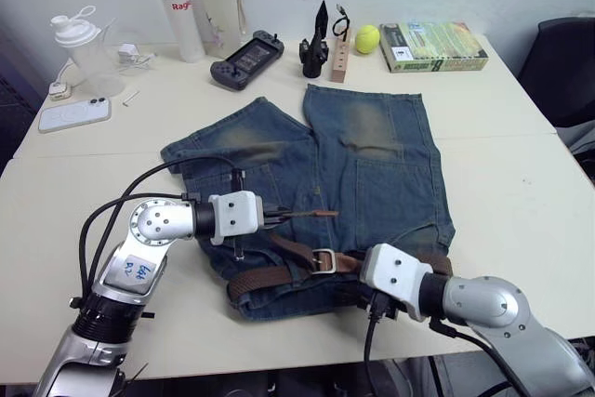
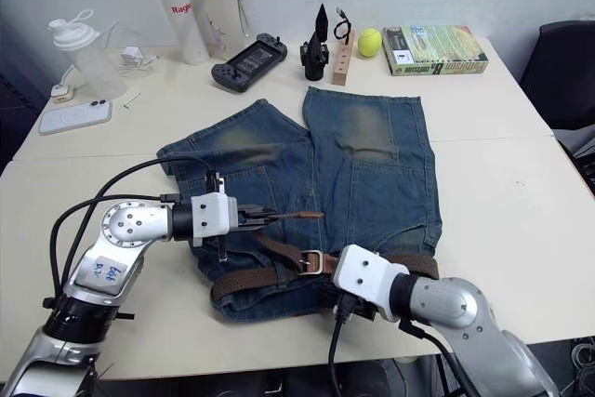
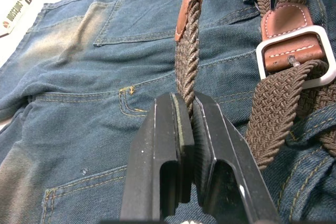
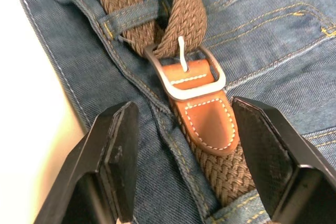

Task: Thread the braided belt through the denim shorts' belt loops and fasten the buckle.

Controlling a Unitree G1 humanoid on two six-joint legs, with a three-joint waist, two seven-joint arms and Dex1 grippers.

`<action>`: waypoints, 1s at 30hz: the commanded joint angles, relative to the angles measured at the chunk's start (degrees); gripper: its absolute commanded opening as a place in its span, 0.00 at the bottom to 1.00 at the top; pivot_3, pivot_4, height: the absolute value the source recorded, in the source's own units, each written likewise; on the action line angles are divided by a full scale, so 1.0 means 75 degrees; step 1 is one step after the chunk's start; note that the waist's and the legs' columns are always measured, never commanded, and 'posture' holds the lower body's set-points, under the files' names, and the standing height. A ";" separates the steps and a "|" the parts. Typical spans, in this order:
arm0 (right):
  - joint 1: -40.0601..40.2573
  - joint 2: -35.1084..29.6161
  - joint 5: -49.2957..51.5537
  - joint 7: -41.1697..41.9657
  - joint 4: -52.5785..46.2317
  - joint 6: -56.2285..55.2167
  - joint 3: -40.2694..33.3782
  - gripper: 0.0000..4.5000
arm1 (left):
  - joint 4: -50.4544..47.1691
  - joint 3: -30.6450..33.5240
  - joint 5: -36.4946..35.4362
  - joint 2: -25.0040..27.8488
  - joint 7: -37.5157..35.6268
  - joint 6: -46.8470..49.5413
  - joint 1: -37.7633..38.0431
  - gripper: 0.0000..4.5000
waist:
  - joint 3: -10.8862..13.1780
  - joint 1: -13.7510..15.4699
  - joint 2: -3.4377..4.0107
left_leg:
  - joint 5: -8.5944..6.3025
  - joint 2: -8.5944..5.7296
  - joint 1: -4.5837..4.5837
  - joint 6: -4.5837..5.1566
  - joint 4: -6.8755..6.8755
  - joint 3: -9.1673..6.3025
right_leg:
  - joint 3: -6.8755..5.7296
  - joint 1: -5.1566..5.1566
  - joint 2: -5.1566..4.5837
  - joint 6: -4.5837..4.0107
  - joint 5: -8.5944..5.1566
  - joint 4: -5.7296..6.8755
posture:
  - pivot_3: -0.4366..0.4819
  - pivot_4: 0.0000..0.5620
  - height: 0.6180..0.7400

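While the denim shorts lie flat in the middle of the desk, waistband toward the front edge, the braided belt runs along that waistband. Its strap passes under one of the belt loops just beside the buckle, and the prong stands free in front of the weave there. The left gripper is clamped tight on the belt's free end, holding it up off the denim so the tan leather tip points toward the desk's right side. The right gripper hovers low over the waistband near the front edge, fingers spread wide on either side of the belt's leather tab, touching nothing that I can make out. Along the back edge stand bottles, a game controller, a yellow ball and a book; a phone lies near the left edge.
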 commanded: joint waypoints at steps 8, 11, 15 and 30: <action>0.0013 0.0074 -0.0392 -0.0661 0.0084 -0.0341 0.0316 0.67 | 0.0310 0.0273 -0.0163 0.0186 0.0046 -0.0115 -0.0343 0.00 | 0.0000 0.0005 0.0000 | 0.0001 0.0000 0.0000 -0.0001 0.0002 -0.0003 | -0.0001 0.0000 0.0001 0.0000 0.0000 0.0005 | 0.48 0.27 0.87; 0.0016 0.0123 -0.0364 -0.0760 0.0101 -0.0255 0.0289 0.67 | 0.0375 0.0261 -0.0144 0.0205 0.0068 -0.0138 -0.0341 0.00 | 0.0000 0.0004 0.0000 | 0.0002 0.0002 0.0000 -0.0002 0.0001 -0.0004 | -0.0001 -0.0001 0.0005 0.0000 0.0000 0.0005 | 0.48 0.27 0.87; -0.0047 0.0140 -0.0295 -0.0803 0.0140 -0.0173 0.0208 0.56 | 0.0413 0.0185 -0.0029 0.0288 0.0034 -0.0177 -0.0306 0.00 | 0.0000 0.0002 0.0000 | 0.0003 0.0002 0.0000 -0.0003 0.0002 -0.0003 | -0.0001 -0.0001 0.0005 0.0000 0.0000 0.0006 | 0.48 0.27 0.87; -0.1357 -0.0089 -0.0819 -0.0728 0.0546 -0.0425 0.0848 0.02 | 0.0339 -0.0099 0.0319 0.0760 -0.0218 0.0275 -0.0404 0.00 | 0.0000 -0.0015 0.0000 | 0.0003 0.0002 0.0000 -0.0004 0.0005 0.0001 | 0.0003 -0.0006 0.0010 -0.0001 0.0000 0.0012 | 0.48 0.27 0.87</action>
